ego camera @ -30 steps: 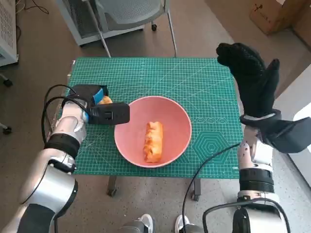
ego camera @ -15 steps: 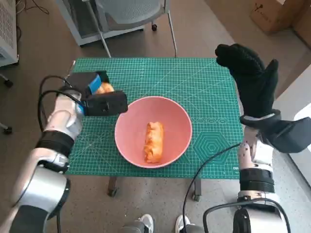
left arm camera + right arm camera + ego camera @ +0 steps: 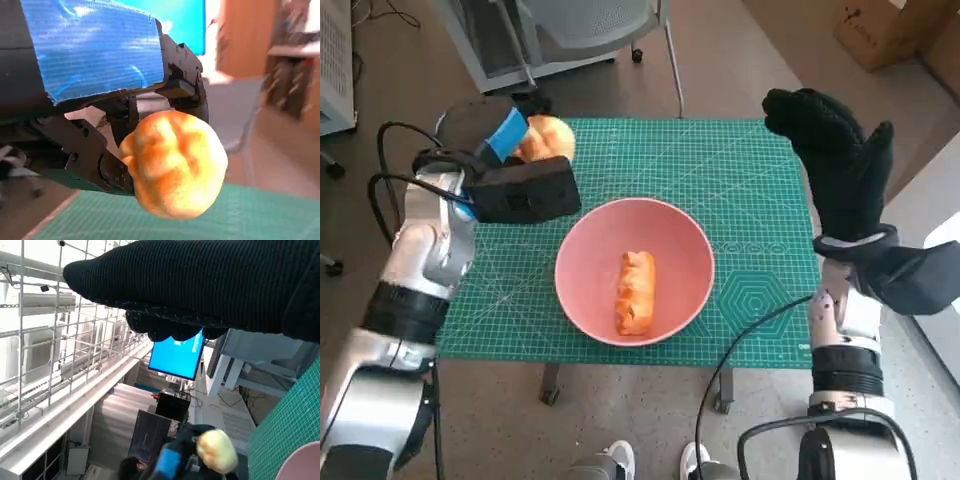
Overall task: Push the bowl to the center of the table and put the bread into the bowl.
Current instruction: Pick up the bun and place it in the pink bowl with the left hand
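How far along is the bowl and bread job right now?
The pink bowl already sits about mid-table with a long pastry inside. The left hand holds a round bread roll raised above the mat's far left corner. Left: drop it in the bowl.

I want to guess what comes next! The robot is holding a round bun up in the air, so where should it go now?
Probably sideways, toward the pink bowl. The left hand holds the round bun lifted over the far left corner of the green mat, not above the bowl yet. A long bread already lies inside, leaving room beside it. The right hand hangs raised, holding nothing.
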